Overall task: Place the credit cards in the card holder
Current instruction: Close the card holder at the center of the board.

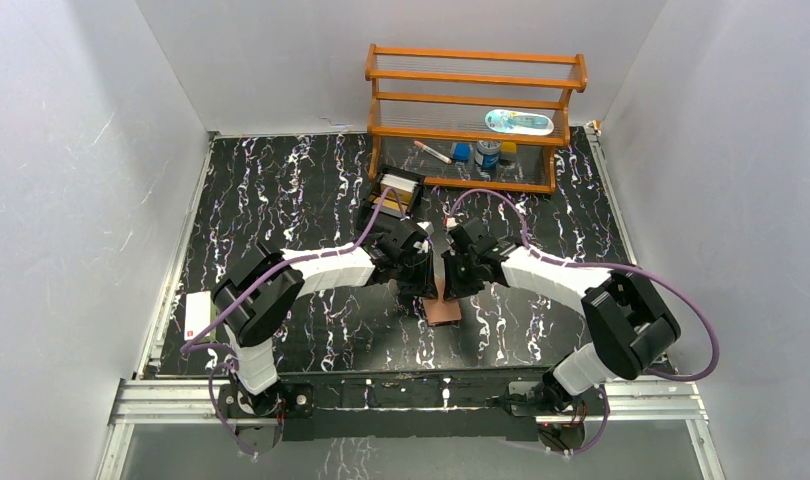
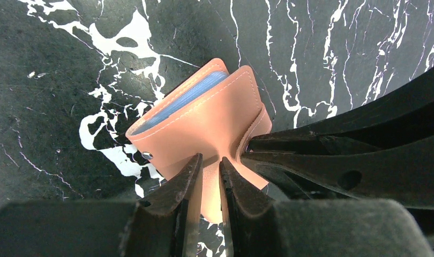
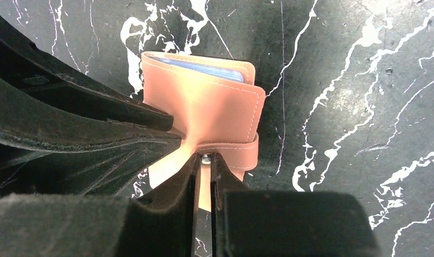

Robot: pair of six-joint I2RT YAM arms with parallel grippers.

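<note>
The tan-brown card holder (image 1: 443, 311) stands partly folded on the black marbled table, between both grippers. Pale blue card edges (image 2: 182, 99) show between its leaves, also in the right wrist view (image 3: 204, 68). My left gripper (image 2: 210, 167) is shut on one leather cover of the card holder (image 2: 204, 118). My right gripper (image 3: 206, 160) is shut on the snap-button tab of the card holder (image 3: 215, 107), with the metal snap right at its fingertips. Each gripper's black fingers show in the other's wrist view. A white card (image 1: 198, 313) lies at the table's left edge.
A black open-topped tray (image 1: 400, 191) with cards in it stands behind the grippers. A wooden rack (image 1: 476, 112) with small items stands at the back wall. White walls close in the table on three sides.
</note>
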